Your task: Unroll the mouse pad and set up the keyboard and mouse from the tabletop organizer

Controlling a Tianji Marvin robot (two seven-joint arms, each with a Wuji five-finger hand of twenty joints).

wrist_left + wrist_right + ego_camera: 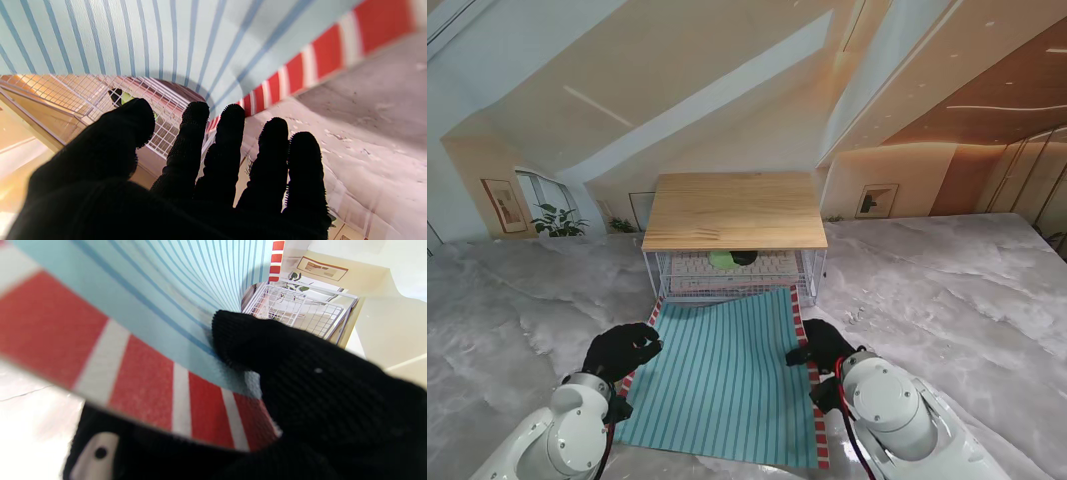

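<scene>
Right hand [825,347] pinches the mouse pad's [727,385] edge; left hand [622,350] spread, empty, beside it.

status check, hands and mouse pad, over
Right hand pinching mouse pad right edge. Left hand open at left edge. Pad mostly unrolled. Keyboard and mouse in organizer.
</scene>
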